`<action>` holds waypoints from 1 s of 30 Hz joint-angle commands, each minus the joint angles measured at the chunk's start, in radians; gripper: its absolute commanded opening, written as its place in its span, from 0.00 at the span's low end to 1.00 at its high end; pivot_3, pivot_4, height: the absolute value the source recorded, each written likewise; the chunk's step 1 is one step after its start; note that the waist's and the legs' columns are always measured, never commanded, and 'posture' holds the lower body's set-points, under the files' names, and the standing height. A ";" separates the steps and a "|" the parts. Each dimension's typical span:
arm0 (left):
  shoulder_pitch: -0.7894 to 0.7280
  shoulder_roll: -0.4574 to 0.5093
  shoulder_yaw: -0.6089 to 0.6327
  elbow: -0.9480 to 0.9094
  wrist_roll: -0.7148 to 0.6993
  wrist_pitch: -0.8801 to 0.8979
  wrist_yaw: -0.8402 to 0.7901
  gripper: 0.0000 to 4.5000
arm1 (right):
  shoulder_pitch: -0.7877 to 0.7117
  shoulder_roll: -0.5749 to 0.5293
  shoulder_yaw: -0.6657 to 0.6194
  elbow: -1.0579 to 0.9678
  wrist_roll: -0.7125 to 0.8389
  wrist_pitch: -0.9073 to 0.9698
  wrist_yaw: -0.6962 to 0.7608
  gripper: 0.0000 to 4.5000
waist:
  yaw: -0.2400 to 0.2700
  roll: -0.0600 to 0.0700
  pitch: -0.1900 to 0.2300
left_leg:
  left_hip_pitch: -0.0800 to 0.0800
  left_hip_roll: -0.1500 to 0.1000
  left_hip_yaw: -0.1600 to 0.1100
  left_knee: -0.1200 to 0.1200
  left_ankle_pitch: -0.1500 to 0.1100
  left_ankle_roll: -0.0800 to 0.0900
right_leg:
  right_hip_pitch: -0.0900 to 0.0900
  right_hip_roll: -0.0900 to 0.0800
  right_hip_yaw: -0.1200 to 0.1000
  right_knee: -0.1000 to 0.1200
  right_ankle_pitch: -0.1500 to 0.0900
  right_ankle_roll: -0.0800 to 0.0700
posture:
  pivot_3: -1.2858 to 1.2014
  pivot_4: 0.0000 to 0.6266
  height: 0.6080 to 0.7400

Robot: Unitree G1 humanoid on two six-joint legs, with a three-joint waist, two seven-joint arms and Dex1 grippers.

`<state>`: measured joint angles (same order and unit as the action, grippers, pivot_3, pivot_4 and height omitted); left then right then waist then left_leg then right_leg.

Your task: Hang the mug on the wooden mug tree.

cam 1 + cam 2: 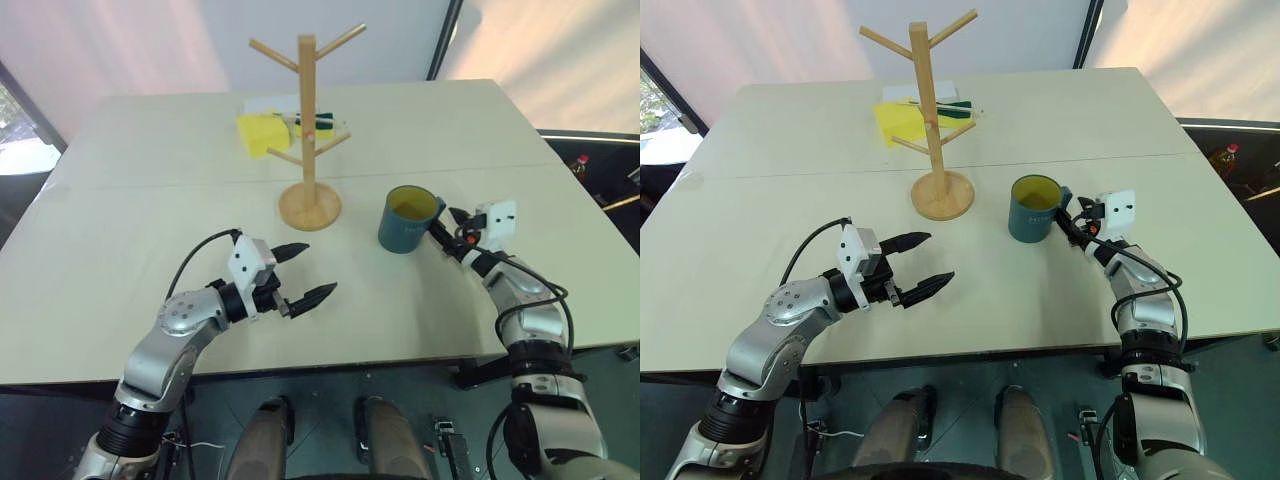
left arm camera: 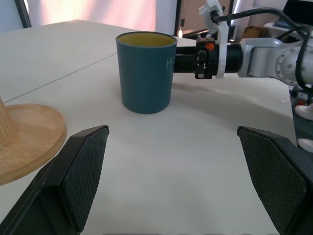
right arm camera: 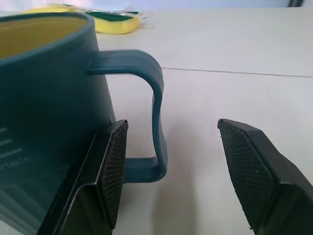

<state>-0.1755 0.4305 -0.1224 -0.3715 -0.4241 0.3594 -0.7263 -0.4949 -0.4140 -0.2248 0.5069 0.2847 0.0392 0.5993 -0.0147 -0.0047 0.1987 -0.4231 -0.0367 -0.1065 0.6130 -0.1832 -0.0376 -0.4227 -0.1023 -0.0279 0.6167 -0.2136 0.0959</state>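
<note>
Teal-blue, the mug [image 3: 44, 112] stands upright on the surface [image 1: 150, 200] with its handle between the spread fingers of the right claw [image 3: 171, 171], apparently lined up for pinching, while the left claw [image 1: 305, 272] hovers spread nearby, short of the wooden mug tree [image 1: 308, 130].

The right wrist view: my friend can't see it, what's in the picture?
A teal-blue mug fills the near side, its loop handle sitting between the open right end effector's two black fingers. The mug stands on a pale table; something yellow lies farther back.
</note>
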 commanded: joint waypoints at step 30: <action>-0.033 0.106 0.264 0.098 -0.025 -0.120 -0.049 1.00 | -0.136 -0.243 0.363 -0.863 -0.325 0.351 0.104 0.02 | 0.003 0.002 0.001 | -0.003 0.002 -0.001 0.000 0.000 -0.001 | -0.005 0.000 -0.001 -0.001 0.000 -0.001 | 0.52 0.24 1.00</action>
<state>-0.1957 0.5253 0.1006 -0.2612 -0.4268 0.2726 -0.7650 -0.5930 -0.6539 0.1175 -0.3042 -0.0172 0.3320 0.7035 -0.0116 -0.0027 0.2000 -0.4268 -0.0352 -0.1074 0.6124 -0.1836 -0.0382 -0.4272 -0.1020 -0.0291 0.6147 -0.2132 0.0948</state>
